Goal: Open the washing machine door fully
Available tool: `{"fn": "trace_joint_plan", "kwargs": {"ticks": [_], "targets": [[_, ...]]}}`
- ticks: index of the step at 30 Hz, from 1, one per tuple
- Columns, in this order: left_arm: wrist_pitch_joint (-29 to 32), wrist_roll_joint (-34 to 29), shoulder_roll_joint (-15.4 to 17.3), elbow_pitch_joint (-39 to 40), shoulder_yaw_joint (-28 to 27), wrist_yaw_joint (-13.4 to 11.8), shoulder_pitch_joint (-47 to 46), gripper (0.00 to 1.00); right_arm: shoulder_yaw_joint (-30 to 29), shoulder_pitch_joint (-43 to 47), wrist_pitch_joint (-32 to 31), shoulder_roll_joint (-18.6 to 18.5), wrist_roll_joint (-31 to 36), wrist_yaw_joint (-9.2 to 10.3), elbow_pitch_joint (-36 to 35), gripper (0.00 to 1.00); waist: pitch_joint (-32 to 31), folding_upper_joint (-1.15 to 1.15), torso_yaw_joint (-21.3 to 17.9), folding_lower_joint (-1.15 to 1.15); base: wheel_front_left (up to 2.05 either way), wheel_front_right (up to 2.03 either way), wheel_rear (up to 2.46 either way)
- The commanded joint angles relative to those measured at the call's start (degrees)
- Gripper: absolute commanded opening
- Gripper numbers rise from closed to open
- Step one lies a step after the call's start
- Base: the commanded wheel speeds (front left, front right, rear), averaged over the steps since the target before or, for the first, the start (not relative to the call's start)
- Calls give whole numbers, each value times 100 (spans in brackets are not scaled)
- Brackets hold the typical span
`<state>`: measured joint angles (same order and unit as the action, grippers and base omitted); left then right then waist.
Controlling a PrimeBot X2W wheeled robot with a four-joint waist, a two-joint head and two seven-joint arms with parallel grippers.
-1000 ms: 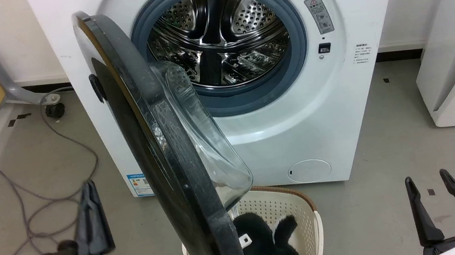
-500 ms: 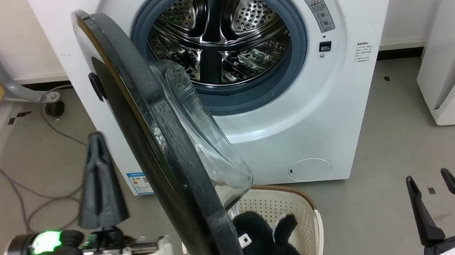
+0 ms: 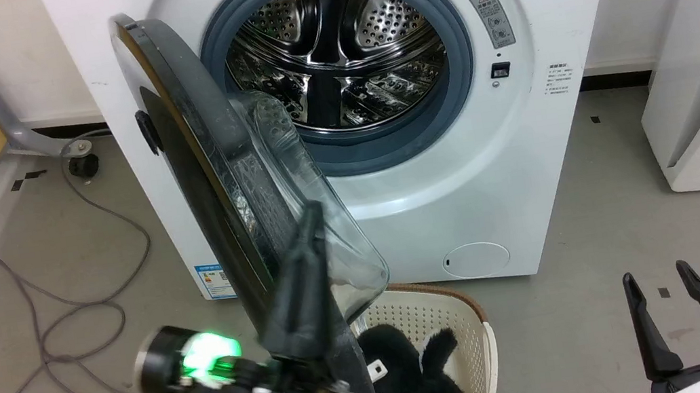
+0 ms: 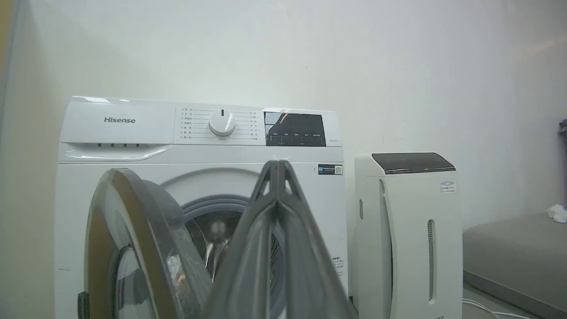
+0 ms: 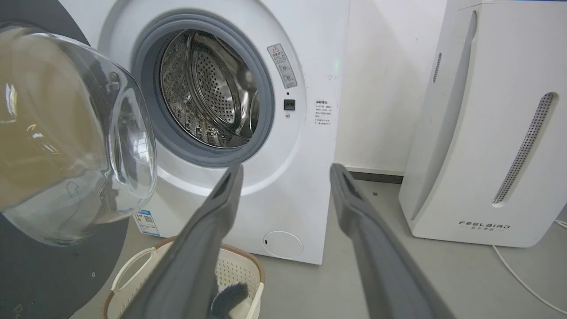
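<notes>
Head view: door (image 3: pixel 192 143) edge-on, bowl (image 3: pixel 346 245) rightward; left tool (image 3: pixel 312 211) together, right tool (image 3: pixel 654 271) apart.

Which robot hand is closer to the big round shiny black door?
Left. The left gripper, shut, is close beside the glossy black door, at its glass bowl; the right gripper, open, sits far to its right.

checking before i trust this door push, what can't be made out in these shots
- Head view: whether the shut left gripper touches the washing machine door; they overlap, and the gripper is blurred.
- Head view: the door's lower rim, behind the left gripper and cut by the bottom edge.
- Head view: black thing in the basket, partly behind the door.
</notes>
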<state>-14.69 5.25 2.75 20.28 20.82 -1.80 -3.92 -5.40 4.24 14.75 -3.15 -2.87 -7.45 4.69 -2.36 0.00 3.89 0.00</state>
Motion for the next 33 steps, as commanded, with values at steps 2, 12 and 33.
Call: {"fn": "trace_joint_plan", "kwargs": {"ticks": [2,12,33], "targets": [[-31,53,12,-84,200,28,-5,0,4,-9,25,27,60,-3,7,100,-1,0,-3,0,0,0,0],[-31,160,12,-406,961,92,153,0,-8,-15,25,27,102,-3,35,100,27,0,31,0,0,0,0],[-31,210,12,-1563,1085,232,765,0,-49,-34,25,27,125,-3,96,100,112,0,130,0,0,0,0]]}}
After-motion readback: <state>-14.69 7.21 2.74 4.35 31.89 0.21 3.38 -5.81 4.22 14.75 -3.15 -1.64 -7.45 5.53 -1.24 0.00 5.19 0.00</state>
